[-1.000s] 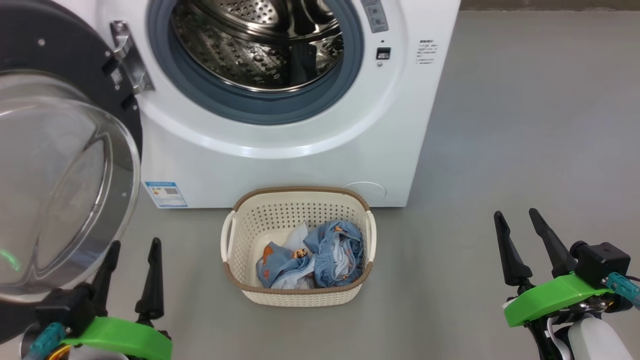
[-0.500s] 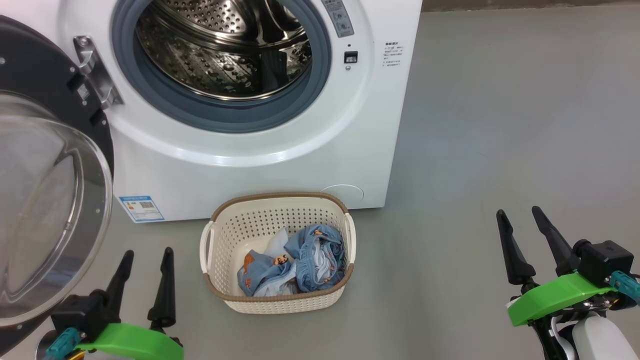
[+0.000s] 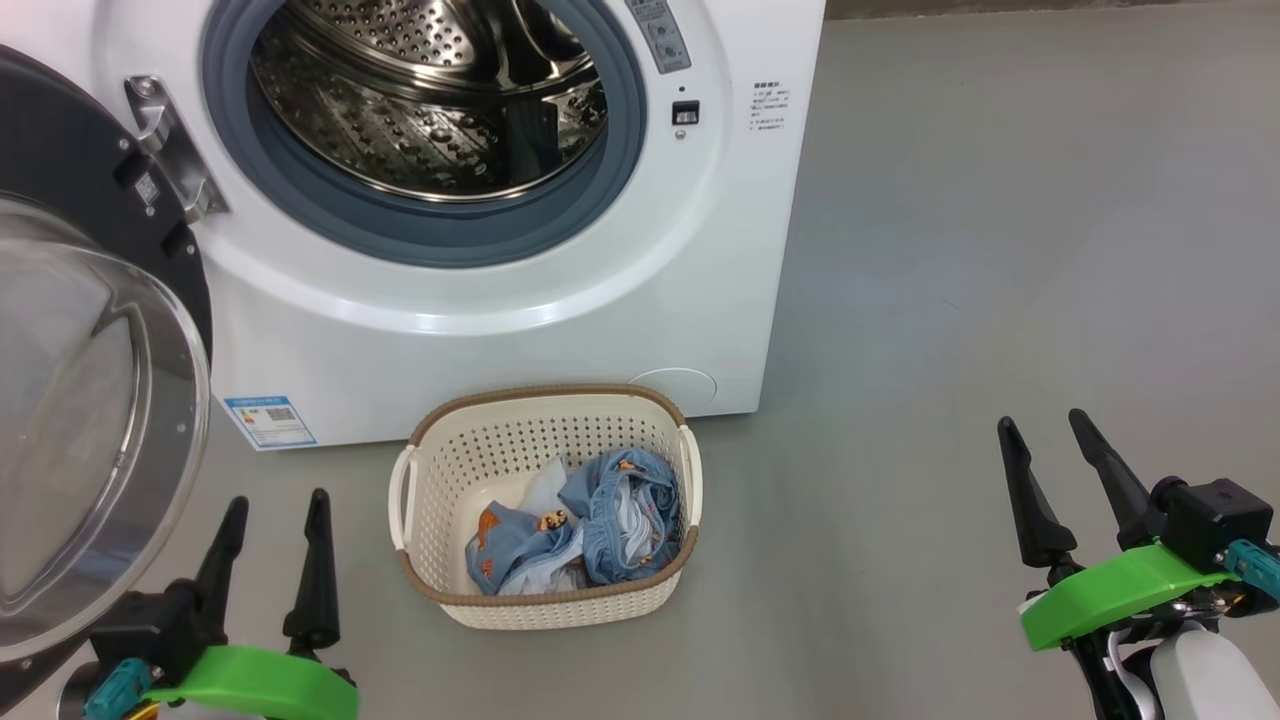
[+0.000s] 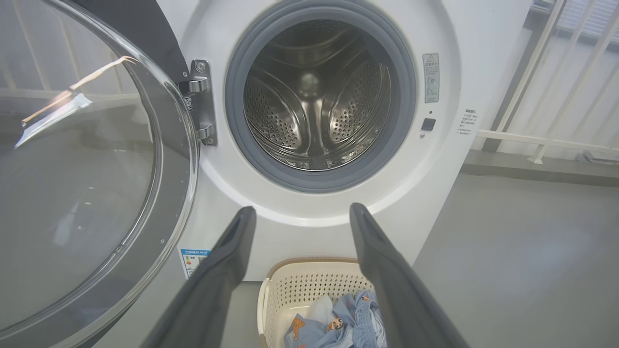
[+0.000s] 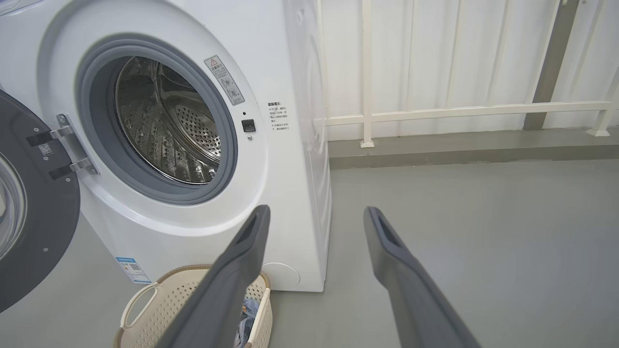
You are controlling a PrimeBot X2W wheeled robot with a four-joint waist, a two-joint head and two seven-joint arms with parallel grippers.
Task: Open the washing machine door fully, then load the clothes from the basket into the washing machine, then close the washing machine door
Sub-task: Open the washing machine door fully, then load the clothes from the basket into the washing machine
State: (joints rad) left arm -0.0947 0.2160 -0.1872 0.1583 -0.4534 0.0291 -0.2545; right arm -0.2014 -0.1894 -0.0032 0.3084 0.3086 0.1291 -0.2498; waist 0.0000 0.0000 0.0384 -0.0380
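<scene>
Light-blue printed fabric clothes, in cream perforated plastic basket: lay between left gripper and right gripper (fingers apart, empty).

Dark tapered gripper fingers, green brackets, teal connectors, white forearm.

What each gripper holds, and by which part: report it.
Nothing is held. The left gripper and the right gripper both stand open and empty; the clothes lie in the basket, apart from both.
</scene>
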